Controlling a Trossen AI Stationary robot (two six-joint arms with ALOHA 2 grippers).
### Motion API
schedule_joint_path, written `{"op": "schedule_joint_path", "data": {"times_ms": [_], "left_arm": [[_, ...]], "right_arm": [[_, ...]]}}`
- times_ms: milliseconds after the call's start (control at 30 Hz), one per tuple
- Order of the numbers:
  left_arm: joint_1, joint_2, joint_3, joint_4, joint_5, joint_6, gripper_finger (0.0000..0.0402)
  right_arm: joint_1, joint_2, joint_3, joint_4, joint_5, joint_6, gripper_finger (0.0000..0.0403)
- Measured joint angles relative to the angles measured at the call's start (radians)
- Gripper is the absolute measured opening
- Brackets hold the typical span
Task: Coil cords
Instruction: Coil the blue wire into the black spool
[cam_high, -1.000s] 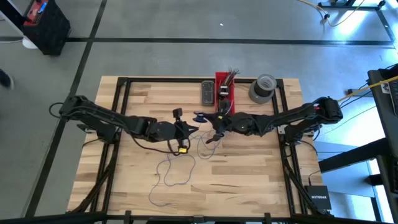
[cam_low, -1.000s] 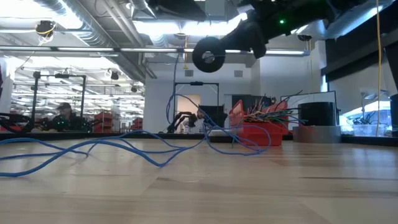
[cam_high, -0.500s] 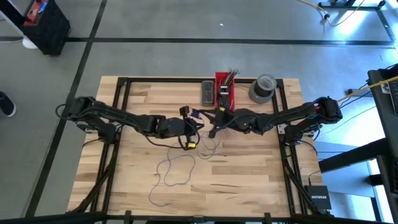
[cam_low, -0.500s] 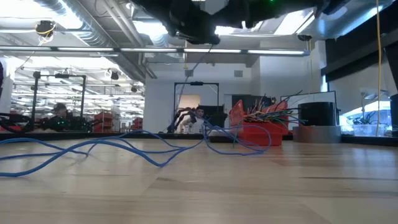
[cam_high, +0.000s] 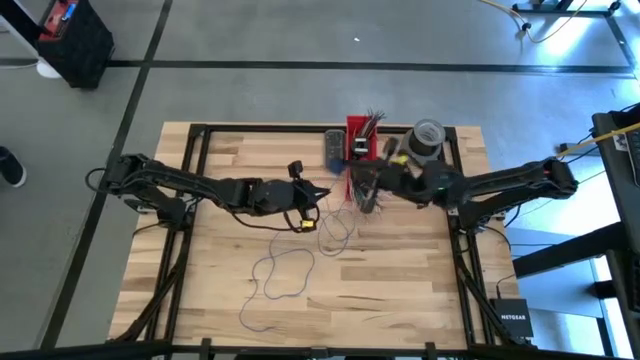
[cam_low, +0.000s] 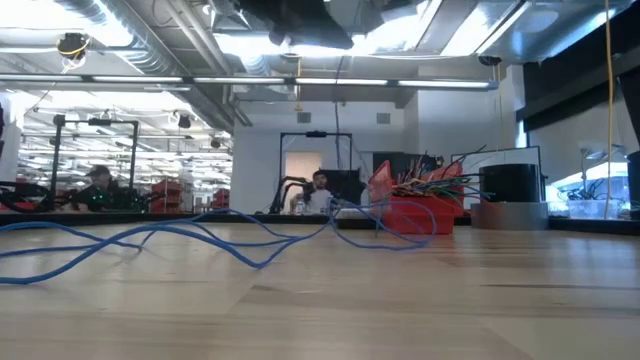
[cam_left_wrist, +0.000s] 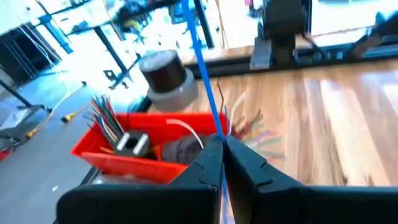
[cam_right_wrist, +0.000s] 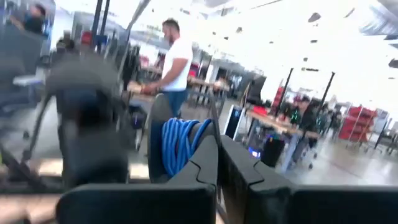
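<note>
Table (cam_high: 400, 290): one blue cord (cam_low: 200, 232), two tools (cam_high: 318, 193) (cam_high: 362, 186) pinching it.

both arms mid-table, raised; left fingers (cam_left_wrist: 221, 163) closed, right fingers (cam_right_wrist: 217, 163) closed.

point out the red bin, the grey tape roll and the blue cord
red plastic bin (cam_left_wrist: 127, 163): left wrist view, front wall.
thick grey tape roll (cam_high: 424, 141): high view, top face.
thin blue cord (cam_low: 150, 235): low view, loop lying on the table.

Red bin (cam_high: 361, 140) at table's far edge, multicoloured wire ends (cam_left_wrist: 107, 118) bunched inside. Grey tape roll (cam_high: 424, 140) just beside bin. Dark flat device (cam_high: 333, 149) on bin's other side. Wooden table (cam_high: 400, 280). Person in white shirt (cam_right_wrist: 174, 62) in room beyond.
</note>
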Motion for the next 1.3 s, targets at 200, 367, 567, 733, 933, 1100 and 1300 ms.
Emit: {"op": "schedule_joint_path", "data": {"times_ms": [200, 367, 567, 733, 933, 1100, 1300], "left_arm": [[0.000, 0.009, -0.005, -0.015, 0.002, 0.000, 0.0005], [0.000, 0.012, -0.005, -0.020, 0.002, 0.016, 0.0005], [0.000, -0.004, -0.011, -0.116, -0.054, 0.018, 0.0005], [0.000, -0.058, -0.011, -0.240, -0.177, -0.023, 0.0005], [-0.001, -0.142, -0.010, -0.423, -0.241, -0.118, 0.0005], [-0.015, -0.201, -0.008, -0.541, -0.258, -0.196, 0.0005], [-0.059, -0.265, -0.035, -0.549, -0.335, -0.219, 0.0005]], "right_arm": [[0.005, -0.105, 0.033, -0.013, -0.005, -0.024, 0.0008], [0.005, -0.143, 0.073, -0.093, -0.027, -0.019, 0.0008], [0.005, -0.143, 0.078, -0.288, -0.090, 0.038, 0.0008], [0.005, -0.111, 0.078, -0.478, -0.117, 0.059, 0.0008], [0.004, -0.050, 0.077, -0.608, -0.120, 0.064, 0.0008], [0.004, 0.012, 0.076, -0.655, -0.117, 0.060, 0.0008], [0.004, 0.097, 0.075, -0.708, -0.039, 0.058, 0.0008]]}}
